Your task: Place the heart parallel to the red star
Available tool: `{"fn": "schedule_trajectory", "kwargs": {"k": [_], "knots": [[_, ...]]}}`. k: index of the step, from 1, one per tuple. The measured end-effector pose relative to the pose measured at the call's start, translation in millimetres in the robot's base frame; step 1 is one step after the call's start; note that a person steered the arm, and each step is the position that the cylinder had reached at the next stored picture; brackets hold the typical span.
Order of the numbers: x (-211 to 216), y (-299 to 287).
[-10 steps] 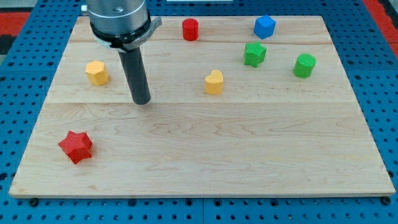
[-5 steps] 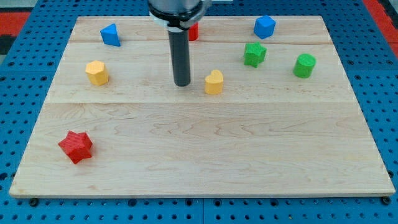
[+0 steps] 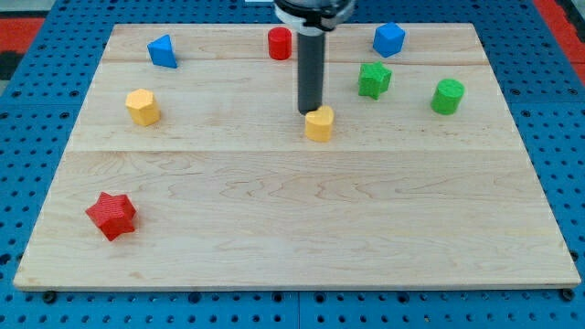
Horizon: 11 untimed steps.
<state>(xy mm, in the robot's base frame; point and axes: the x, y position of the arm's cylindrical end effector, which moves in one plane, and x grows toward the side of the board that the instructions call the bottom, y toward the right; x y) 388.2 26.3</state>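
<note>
Worktop (image 3: 302, 228): a big wooden board with small blocks on it.
Arm: there is no pincer to see, only a dark rod.
My tip (image 3: 311, 111): it touches the far side of the yellow heart, or sits just beside it.
Red star (image 3: 111, 215): near the left corner, close to the near edge.
Yellow heart (image 3: 319, 123): in the middle, well apart from the red star.
Yellow hexagon (image 3: 143, 107): on the left, far from the push path.
Green star (image 3: 374, 79): just right of the rod.
Job: I think the heart must slide nearer, level with the red star.
Good way: push slowly from the far side, staying behind its middle, so the heart does not slip off sideways.
</note>
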Motion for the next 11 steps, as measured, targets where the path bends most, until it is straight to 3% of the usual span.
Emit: {"fn": "schedule_trajectory", "kwargs": {"k": [1,3,4,5,7,11], "knots": [[34.0,7.7],[40.1,72.3],[61.2,76.9],[86.3,64.8],[57.3,57.6],[68.4,-70.3]]}}
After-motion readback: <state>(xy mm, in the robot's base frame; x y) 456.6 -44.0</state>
